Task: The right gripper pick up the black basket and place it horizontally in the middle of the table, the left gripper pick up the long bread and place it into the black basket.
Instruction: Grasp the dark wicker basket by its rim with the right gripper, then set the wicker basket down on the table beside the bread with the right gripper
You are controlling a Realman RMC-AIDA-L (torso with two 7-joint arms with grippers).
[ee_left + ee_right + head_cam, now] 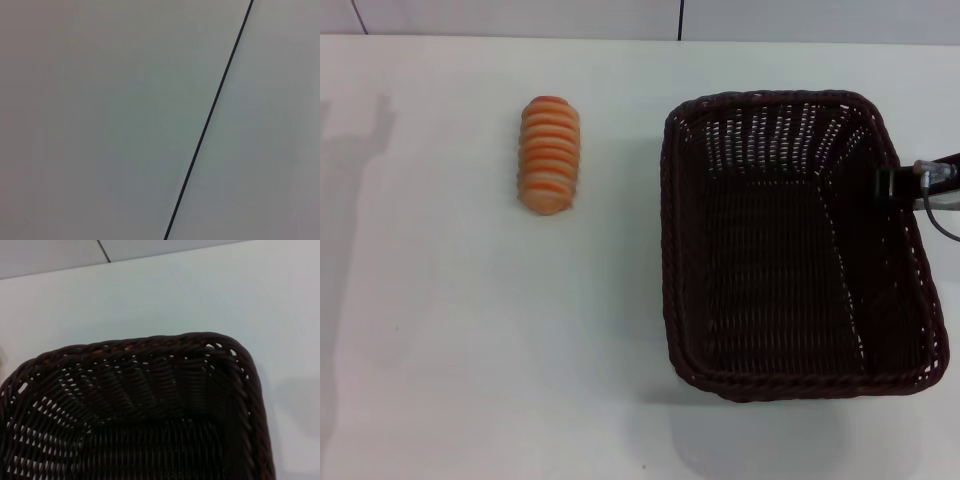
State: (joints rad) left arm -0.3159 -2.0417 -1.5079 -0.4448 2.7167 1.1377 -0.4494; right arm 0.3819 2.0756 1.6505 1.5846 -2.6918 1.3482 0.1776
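Observation:
The black basket [668,250] stands on the right half of the white table [470,350], its long side running away from me, and it is empty. A soft shadow lies on the table before its near edge. My right gripper [903,184], dark with a grey cable, is at the basket's right rim near the far corner. The right wrist view looks down on the basket's braided rim [150,342] and woven inside. The long bread [549,155], striped orange and cream, lies on the table to the left of the basket, apart from it. My left gripper is out of view.
A faint arm shadow falls on the table's far left [355,150]. A wall with a thin dark seam [680,18] runs behind the table. The left wrist view shows only a plain pale surface with a thin dark line [215,105].

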